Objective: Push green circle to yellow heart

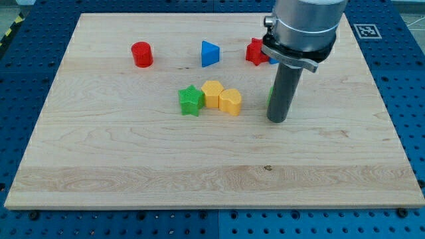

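Observation:
My tip rests on the wooden board, right of centre. Only a thin green sliver, the green circle, shows at the rod's left edge; the rest is hidden behind the rod. The yellow heart lies to the view's left of my tip, about a block and a half away. It touches a yellow hexagon, which touches a green star; the three form a row.
A red cylinder stands at the upper left and a blue triangle at the upper middle. A red star and a bit of a blue block are partly hidden behind the arm.

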`<state>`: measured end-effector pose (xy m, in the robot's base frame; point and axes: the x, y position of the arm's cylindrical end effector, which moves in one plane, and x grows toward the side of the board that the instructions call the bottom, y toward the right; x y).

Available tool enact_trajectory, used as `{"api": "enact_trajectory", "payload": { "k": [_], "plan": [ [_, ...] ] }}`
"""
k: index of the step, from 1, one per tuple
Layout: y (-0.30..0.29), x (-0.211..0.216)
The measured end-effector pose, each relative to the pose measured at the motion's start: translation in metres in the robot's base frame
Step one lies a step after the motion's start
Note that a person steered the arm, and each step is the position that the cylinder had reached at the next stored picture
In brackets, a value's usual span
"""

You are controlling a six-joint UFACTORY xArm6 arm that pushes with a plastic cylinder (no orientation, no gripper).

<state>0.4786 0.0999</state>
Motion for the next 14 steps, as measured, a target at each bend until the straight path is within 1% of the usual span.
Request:
{"api": "enact_trajectory", "payload": {
  "k": [1,2,3,4,7,10,12,13,14],
  "plan": [
    [0.031,0.009],
    [0.064,0.003],
    [0.072,-0.019],
    [0.059,-0.020],
    [0.018,-0.005],
    [0.016,-0.005],
    [0.080,-0.005],
    [0.074,-0.006],
    [0.030,-0.017]
  ]
}}
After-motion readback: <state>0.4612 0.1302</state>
